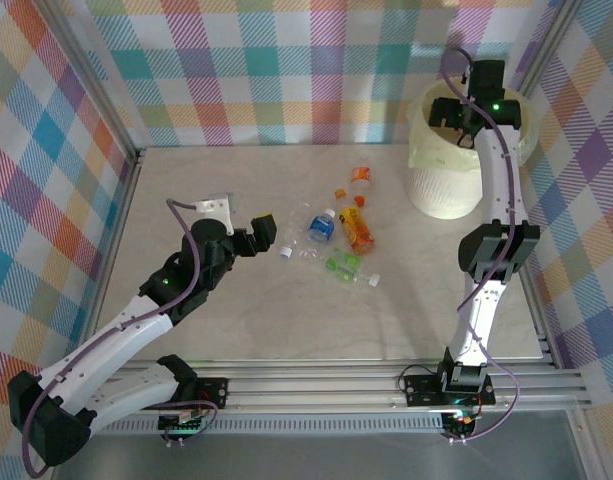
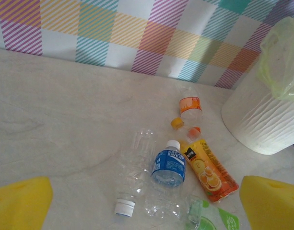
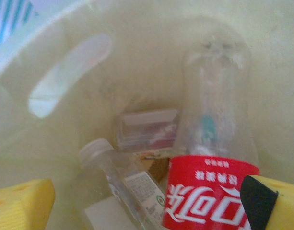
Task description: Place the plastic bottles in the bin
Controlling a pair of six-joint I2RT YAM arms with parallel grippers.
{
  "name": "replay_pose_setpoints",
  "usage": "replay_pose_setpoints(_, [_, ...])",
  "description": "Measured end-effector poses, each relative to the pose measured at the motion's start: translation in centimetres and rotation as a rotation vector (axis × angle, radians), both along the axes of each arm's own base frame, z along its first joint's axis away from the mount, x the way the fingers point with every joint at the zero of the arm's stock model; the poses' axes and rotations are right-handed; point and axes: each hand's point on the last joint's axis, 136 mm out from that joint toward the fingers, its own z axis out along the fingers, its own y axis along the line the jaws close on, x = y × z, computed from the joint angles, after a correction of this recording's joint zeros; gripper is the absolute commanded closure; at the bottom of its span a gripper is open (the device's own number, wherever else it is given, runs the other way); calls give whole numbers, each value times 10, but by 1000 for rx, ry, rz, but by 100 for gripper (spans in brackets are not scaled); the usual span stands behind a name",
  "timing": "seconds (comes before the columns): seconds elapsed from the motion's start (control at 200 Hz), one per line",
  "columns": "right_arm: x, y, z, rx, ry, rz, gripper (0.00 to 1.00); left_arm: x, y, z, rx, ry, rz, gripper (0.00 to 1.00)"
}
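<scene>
Bottles of clear, crumpled plastic lie scattered on the marbled table, an orange-labelled bottle beside a blue-labelled bottle. Left gripper hovers near them, yellow pads spread wide, empty. Right gripper hangs released over the ribbed cream bin, red-labelled bottle inside.

pale marbled tabletop, hemmed on three sides by pastel plaid walls; grey metal posts rising at the corners, ribbed aluminium rails along the near edge.
</scene>
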Motion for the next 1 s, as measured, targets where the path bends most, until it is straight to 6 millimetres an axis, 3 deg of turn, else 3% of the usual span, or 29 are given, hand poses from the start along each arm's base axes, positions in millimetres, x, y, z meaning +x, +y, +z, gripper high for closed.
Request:
replay_pose_setpoints(0.13, [-7,-21,-14,33,47,-44,0,1,2,-3,9,10,9,0])
replay_pose_setpoints(0.245, [-9,-28,-22,76,68,-32,0,2,6,-5,16,16,22,0])
replay_pose_setpoints(0.31, [-9,-23,-25,117,75,2,0,3,6,-6,19,18,25,0])
replay_pose_setpoints(0.44, [-6,8,-21,230,59,127,0,4,5,-11,23,30,27,0])
replay_pose_setpoints(0.61, [-11,41,-2,347,7,260,0,6,4,-14,27,41,27,0])
replay_pose_setpoints(0.73, [-24,55,24,401,-51,317,0,7,3,-18,33,49,27,0])
replay_pose_setpoints(0.86, [-32,48,50,368,-120,264,0,8,2,-22,38,60,29,0])
replay_pose_setpoints(1.0, [-35,31,58,313,-152,165,0,9,2,-24,38,67,31,0])
